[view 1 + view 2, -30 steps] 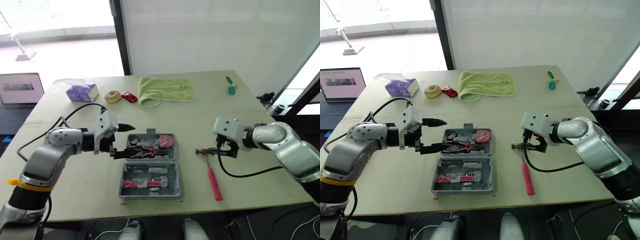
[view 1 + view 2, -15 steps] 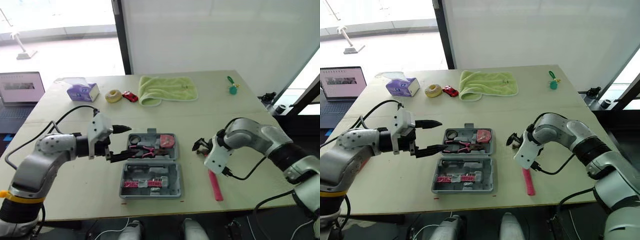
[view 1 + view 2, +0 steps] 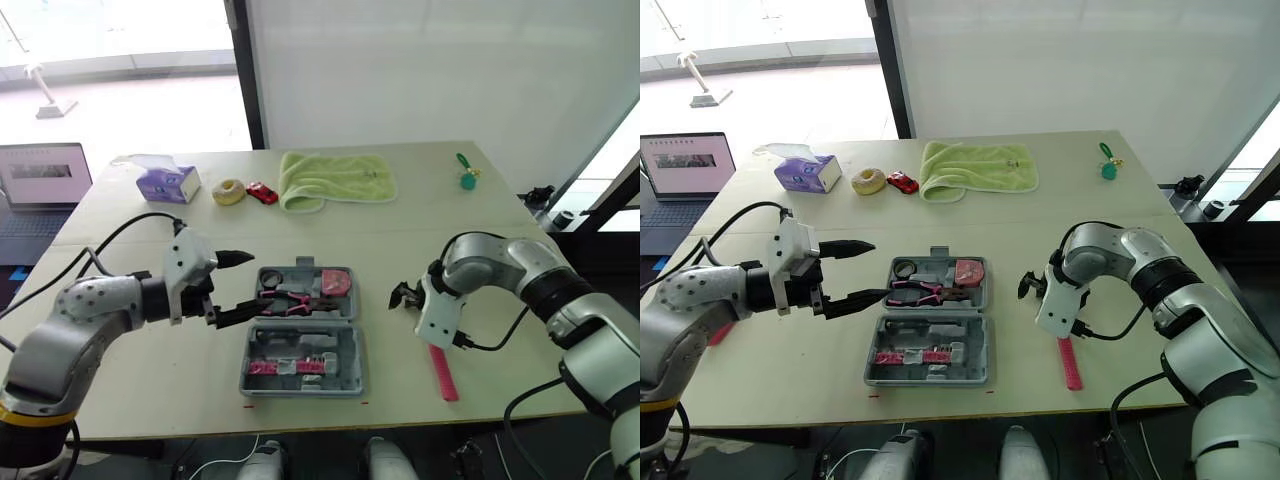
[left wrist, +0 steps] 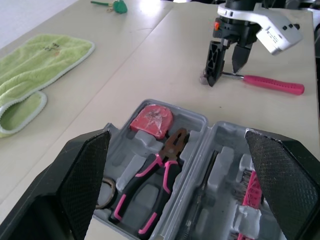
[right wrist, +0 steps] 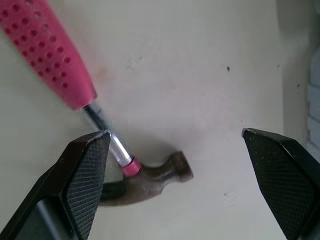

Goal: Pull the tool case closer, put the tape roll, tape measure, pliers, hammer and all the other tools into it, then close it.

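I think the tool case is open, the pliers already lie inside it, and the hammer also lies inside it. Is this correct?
Not quite. The hammer is not in the tool case. It lies on the table beside it, under the open right claw, as the right wrist view shows. The rest holds: the tool case is open and the pliers lie inside it.

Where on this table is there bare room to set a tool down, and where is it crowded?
Free: the broad band between the tool case and the green towel; the far stretch between the towel and the green keys. Crowded: the gap right of the case, where the right gripper, jaws open, straddles the hammer.
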`<state>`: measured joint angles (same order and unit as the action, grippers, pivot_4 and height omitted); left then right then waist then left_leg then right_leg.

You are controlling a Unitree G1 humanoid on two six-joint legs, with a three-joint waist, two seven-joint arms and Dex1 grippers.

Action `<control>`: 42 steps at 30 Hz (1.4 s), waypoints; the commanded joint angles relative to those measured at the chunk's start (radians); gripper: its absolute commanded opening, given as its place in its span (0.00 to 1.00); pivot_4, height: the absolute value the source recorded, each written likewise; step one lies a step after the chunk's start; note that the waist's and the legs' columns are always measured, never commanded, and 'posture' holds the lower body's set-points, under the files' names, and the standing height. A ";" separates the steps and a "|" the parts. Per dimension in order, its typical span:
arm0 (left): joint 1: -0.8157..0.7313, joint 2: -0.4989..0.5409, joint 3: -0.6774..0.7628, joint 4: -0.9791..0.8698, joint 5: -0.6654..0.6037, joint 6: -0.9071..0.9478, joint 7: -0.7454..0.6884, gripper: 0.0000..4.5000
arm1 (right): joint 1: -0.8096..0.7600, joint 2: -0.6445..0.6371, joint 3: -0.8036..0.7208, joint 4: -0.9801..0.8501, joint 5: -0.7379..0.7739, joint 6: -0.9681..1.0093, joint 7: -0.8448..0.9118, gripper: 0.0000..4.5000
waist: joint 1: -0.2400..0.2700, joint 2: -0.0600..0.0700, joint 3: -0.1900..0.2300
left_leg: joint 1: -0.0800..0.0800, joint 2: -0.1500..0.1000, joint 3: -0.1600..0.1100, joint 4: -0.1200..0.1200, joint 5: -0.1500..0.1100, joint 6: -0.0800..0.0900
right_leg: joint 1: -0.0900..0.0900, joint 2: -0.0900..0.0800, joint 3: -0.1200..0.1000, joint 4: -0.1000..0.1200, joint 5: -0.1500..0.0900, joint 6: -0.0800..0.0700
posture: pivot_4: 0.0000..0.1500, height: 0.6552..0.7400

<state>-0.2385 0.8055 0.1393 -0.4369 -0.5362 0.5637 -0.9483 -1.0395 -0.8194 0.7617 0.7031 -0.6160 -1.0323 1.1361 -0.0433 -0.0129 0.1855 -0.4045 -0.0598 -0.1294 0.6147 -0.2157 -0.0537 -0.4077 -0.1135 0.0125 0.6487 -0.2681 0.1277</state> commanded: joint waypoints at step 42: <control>-0.086 -0.014 -0.064 0.033 -0.022 -0.053 -0.024 1.00 | 0.342 0.137 -0.633 -0.365 0.622 2.176 -0.070 0.00 | 0.006 -0.001 0.001 | 0.011 0.001 0.002 -0.002 -0.001 0.001 | 0.009 0.001 0.003 0.000 0.000 -0.001 | 1.00 0.97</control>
<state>-0.3066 0.7857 0.0695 -0.3905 -0.5609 0.5316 -0.9622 -0.6706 -0.7074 0.2173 0.3158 -0.0239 1.0348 1.1548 -0.0370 -0.0140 0.1865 -0.3944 -0.0589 -0.1270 0.6132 -0.2164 -0.0531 -0.3993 -0.1131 0.0156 0.6488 -0.2681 0.1270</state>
